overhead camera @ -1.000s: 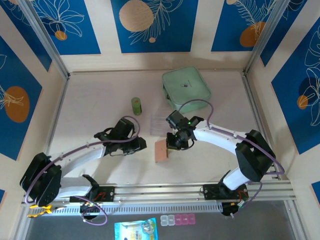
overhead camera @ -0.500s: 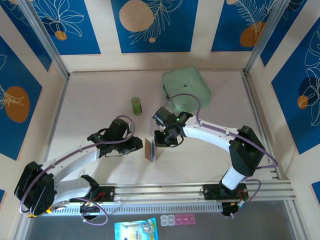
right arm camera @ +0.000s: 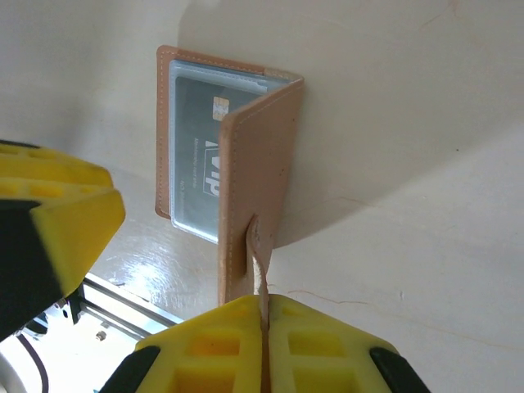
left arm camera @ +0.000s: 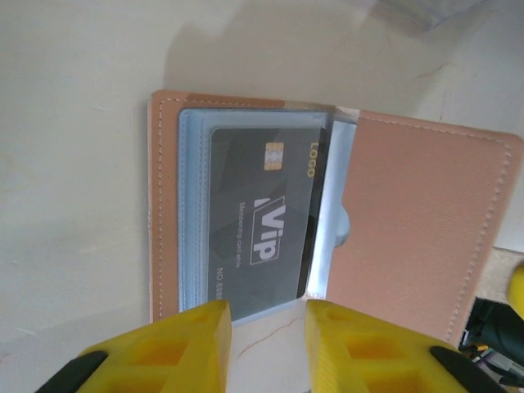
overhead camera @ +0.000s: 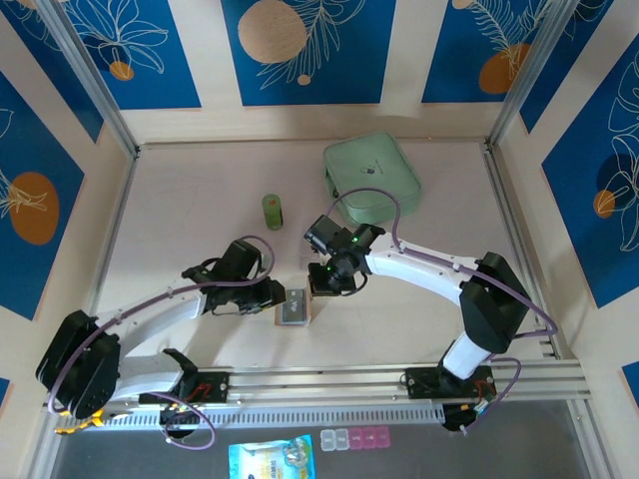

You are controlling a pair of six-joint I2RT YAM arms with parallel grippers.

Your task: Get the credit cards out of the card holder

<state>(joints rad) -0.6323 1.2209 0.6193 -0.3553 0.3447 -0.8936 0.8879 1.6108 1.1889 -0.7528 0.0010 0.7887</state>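
Clamped flat together, the yellow pads [right arm camera: 205, 344] of the right gripper [right arm camera: 264, 315], pinching the thin strap on one flap of the small pinkish-tan leather-like bifold card holder [right arm camera: 254, 180] and propping that flap up on edge. Other flap lying flat on the pale table [overhead camera: 200, 200], grey-blue pocket facing up, with a dark rectangular credit card [left arm camera: 262, 221] tucked inside. Parted by a narrow gap, the yellow pads [left arm camera: 176, 344] of the left gripper [left arm camera: 266, 323], nothing between them, poised just at the pocket's near edge. Printed on the card: "ViP" in large white letters, "LOGO" in gold beside a gold chip; a smaller line too blurred to read; a number beginning "NO", cut off behind a pad. Any further cards in the pocket impossible to make out. From above, card holder [overhead camera: 295, 308] front and centre on the table, between the two grippers. Left arm swept low from the near-left base toward the centre; right arm arched up and over from the near-right base, wrist tipped down onto the flap.
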